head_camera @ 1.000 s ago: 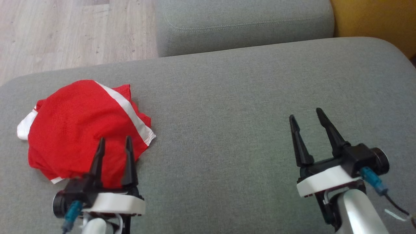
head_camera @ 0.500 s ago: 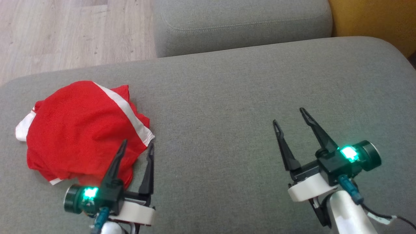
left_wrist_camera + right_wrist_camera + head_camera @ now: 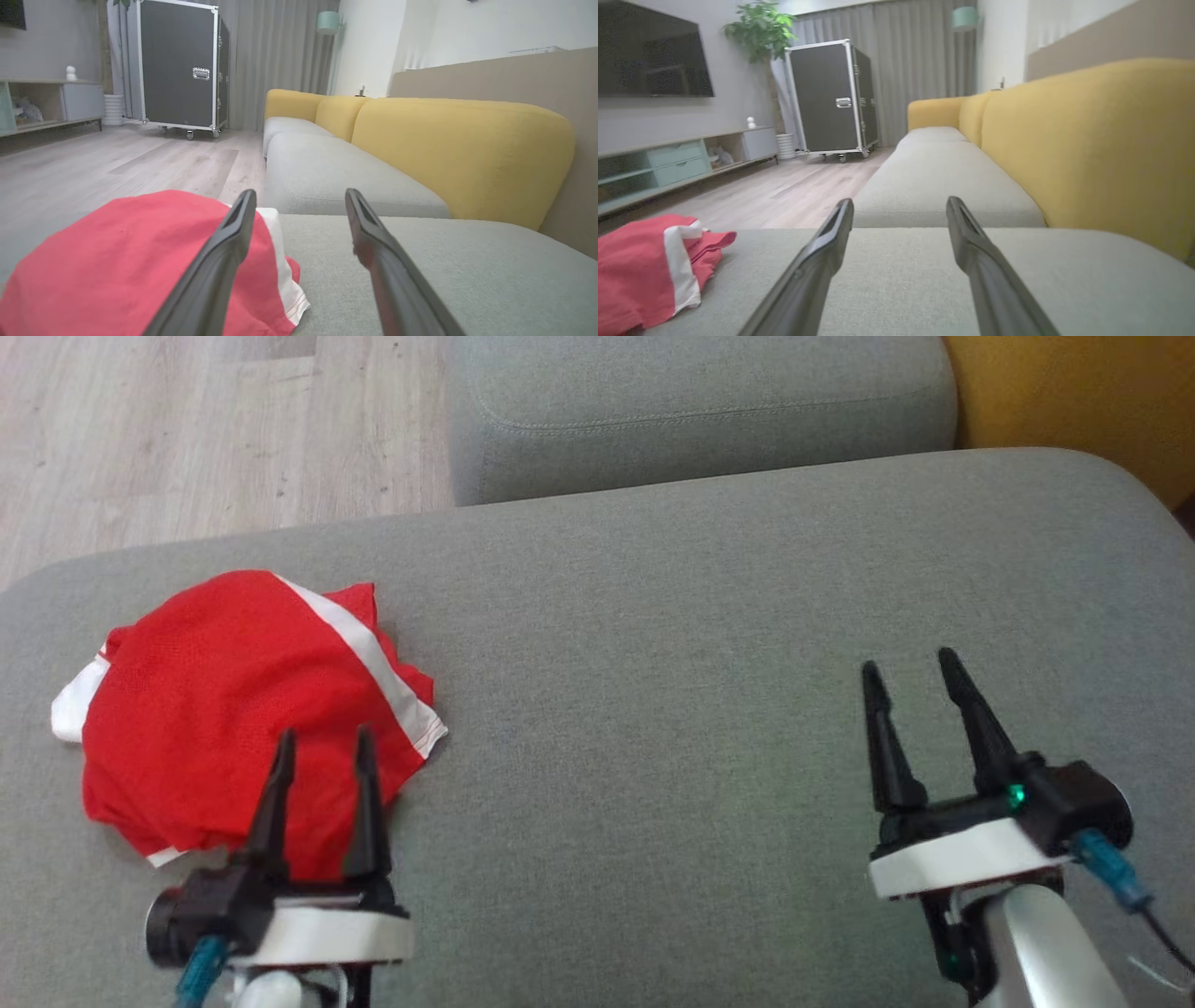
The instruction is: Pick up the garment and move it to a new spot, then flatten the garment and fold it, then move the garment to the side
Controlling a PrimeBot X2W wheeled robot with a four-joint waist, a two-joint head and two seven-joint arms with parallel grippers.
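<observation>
Low at left, the left pincer (image 3: 324, 734) gapes empty, fingers pointing up across the garment (image 3: 205, 700); right pincer (image 3: 908, 660), lower right, likewise over sofa (image 3: 653, 644).

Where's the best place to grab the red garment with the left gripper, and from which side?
Probably the white-striped corner on the right edge of the garment: it lies thin and flat on the cushion, sticking out from the bunched mound. Come from the near side with the left gripper, whose open jaws are close by.

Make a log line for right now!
stage: pre-pickup | garment: crumpled on cushion | left gripper: open, by garment | right gripper: open, empty
</observation>
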